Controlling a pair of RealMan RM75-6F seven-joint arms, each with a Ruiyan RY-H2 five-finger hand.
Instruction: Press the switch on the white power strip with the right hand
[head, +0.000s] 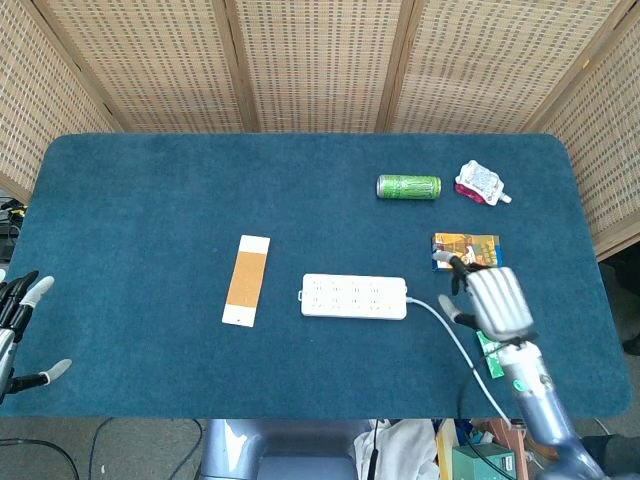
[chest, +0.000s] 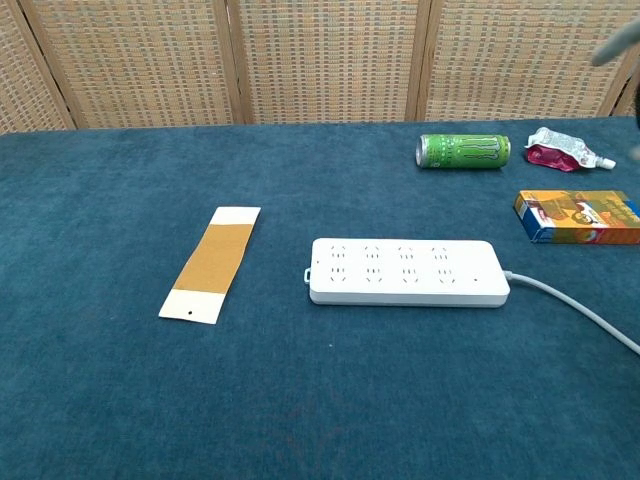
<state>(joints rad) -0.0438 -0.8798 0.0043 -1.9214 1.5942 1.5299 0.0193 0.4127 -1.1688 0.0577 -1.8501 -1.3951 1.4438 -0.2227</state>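
**Right hand up and off the strip**

Hovering right hand (head: 492, 301), fingers spread, holding nothing, well clear to the right of the white power strip (chest: 407, 271). Strip flat mid-desk (head: 150, 200), switch (chest: 474, 280) at the cord end, so probably lifted just to free the button. Left hand (head: 18, 322) parked open at the desk's left edge.

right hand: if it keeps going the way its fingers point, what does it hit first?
Probably the orange box. In the head view the right hand is raised, fingers spread, pointing up-left toward the table's far side, fingertips overlapping the box's near edge. Height above it is unclear, so it may pass over.
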